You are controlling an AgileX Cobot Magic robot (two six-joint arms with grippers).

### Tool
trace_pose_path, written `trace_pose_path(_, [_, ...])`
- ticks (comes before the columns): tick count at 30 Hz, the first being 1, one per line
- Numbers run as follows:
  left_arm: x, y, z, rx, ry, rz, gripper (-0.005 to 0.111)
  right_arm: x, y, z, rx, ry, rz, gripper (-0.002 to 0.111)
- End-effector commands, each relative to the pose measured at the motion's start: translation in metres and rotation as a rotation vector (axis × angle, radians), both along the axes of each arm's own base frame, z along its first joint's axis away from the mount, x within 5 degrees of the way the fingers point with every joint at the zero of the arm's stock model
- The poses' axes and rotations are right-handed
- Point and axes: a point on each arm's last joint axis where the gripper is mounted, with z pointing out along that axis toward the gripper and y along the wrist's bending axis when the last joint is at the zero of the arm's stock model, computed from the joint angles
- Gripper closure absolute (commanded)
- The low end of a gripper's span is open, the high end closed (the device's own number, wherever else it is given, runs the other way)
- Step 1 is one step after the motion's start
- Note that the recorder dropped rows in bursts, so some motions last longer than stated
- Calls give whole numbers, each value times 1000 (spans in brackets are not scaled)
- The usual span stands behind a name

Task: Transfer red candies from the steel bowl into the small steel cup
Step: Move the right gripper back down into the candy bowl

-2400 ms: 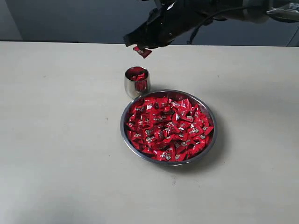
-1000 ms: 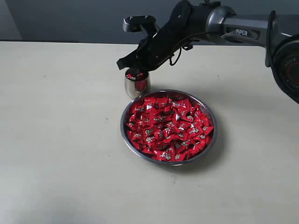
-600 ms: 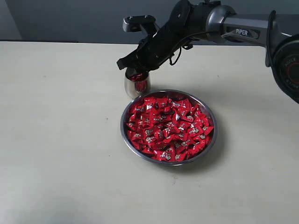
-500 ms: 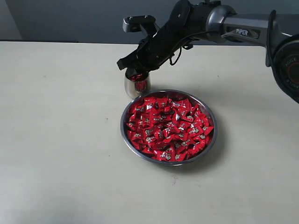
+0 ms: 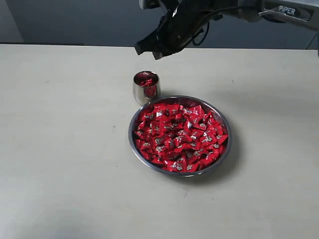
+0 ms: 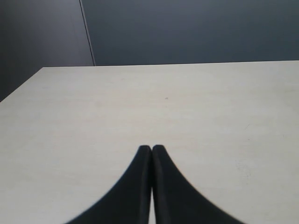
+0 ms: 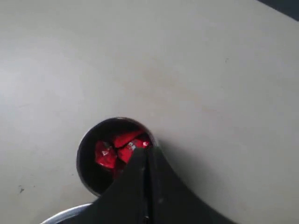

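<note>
Many red candies [image 5: 179,137] fill the steel bowl [image 5: 225,152] in the middle of the table. Just behind its far left rim stands the small steel cup [image 5: 146,90] with a few red candies [image 7: 117,150] inside. My right gripper [image 5: 148,50] hangs well above and slightly behind the cup, shut with nothing between its fingers; from its wrist camera the right gripper [image 7: 147,153] points down over the cup [image 7: 88,144]. My left gripper [image 6: 151,148] is shut and empty over bare table, away from the bowl and cup.
The pale table [image 5: 65,149] stretches wide on all sides of the bowl. A dark wall runs behind the table's far edge [image 5: 75,45]. A sliver of the bowl's rim [image 7: 60,215] shows near the cup in the right wrist view.
My right gripper opened over the cup, dropped its candy in, shut again and rose up and away from the cup's mouth. The left gripper has not moved.
</note>
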Motion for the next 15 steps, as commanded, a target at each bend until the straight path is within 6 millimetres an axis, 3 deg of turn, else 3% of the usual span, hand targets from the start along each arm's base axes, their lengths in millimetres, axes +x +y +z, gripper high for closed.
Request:
trace_pose_path(1, [0, 0, -1, 4, -2, -4, 106, -3, -20, -4, 35, 26, -79, 109])
trace_pose_path(6, [0, 0, -1, 4, -2, -4, 106, -23, -56, -7, 77, -1, -175, 109])
trace_pose_path(11, [0, 0, -1, 4, -2, -4, 106, -55, -100, -3, 61, -38, -233, 109])
trace_pose_path(15, [0, 0, -1, 4, -2, -4, 106, -73, -110, -14, -162, -22, 50, 109])
